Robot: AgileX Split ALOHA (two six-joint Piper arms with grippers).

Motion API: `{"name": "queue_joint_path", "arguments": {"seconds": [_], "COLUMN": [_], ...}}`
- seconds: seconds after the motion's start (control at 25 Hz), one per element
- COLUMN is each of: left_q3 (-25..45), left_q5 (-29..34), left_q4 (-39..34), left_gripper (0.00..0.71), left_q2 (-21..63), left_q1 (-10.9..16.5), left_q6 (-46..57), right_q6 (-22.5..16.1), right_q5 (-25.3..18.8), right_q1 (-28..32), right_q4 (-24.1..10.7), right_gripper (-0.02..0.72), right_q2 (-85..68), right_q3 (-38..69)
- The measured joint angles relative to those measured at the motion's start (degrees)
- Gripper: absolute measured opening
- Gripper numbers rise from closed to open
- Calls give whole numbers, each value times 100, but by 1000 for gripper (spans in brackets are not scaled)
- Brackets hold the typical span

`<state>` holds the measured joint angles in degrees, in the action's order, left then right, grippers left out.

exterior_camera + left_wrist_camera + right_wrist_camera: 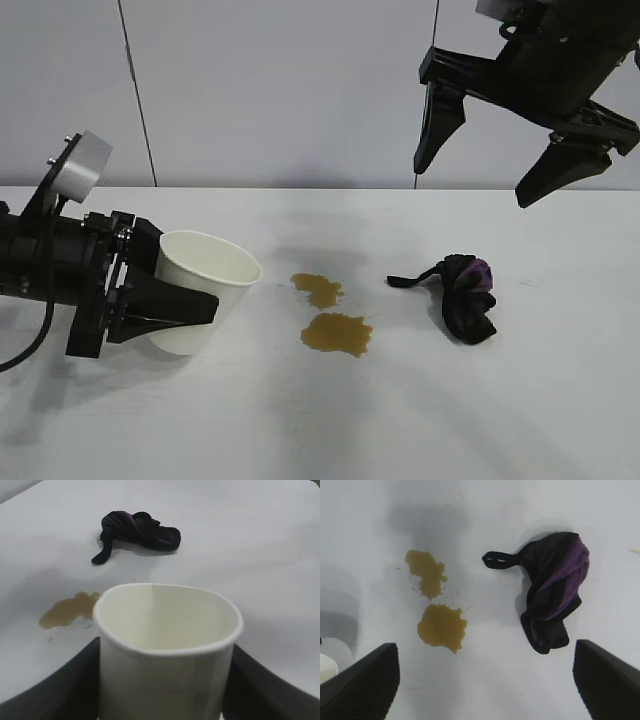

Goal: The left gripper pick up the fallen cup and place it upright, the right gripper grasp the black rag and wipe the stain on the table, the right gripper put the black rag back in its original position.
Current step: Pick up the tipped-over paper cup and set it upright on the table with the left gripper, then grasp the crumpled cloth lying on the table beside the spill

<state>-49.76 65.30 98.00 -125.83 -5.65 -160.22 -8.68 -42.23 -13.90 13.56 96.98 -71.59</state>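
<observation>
With the left gripper [165, 305] clamped on the cup [205, 290] at lower left, tilted with its mouth up and rightward, I still must level it. Left wrist view: fingers flank the cup. Right wrist view: right gripper [485, 682] open above the black rag [552, 590].

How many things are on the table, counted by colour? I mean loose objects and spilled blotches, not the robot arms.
White: 1, the cup, held between the fingers of the left gripper.
Black with purple: 1, the black rag.
Yellowish-brown: 2, the blotches of the stain, one smaller and one larger.
Total: 4 on the table.
</observation>
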Motion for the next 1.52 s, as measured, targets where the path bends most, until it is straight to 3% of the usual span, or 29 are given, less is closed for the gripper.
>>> {"name": "queue_joint_path", "arguments": {"seconds": [0.28,0.4,0.52,0.76,0.92,1.08,1.2,1.32,1.52], "left_q3": [-48,-48,-48,-48,-48,-38,-38,-76,-628], "left_q5": [86,55,42,-5,16,-196,-1460,-2480,-2333], "left_q4": [46,40,40,33,15,-32,-180,-1262,-3349], "left_gripper": [446,583,664,690,693,693,693,693,693], "left_q2": [-192,-198,-203,252,869,1595,2294,2860,3143], "left_q1": [0,0,0,-24,-30,-30,-38,-38,-205], "left_q6": [-1,-5,-5,310,1072,2842,5287,7669,10777], "right_q6": [0,0,0,0,0,24,63,85,93], "right_q5": [-7,-7,-7,-1,-1,21,26,149,294], "right_q1": [0,0,0,0,0,0,0,0,0], "right_q4": [0,0,0,0,0,0,0,0,0], "right_gripper": [653,653,653,653,653,653,653,653,653], "right_q2": [0,0,0,0,0,0,0,0,0], "right_q3": [0,0,0,0,0,0,0,0,0]}}
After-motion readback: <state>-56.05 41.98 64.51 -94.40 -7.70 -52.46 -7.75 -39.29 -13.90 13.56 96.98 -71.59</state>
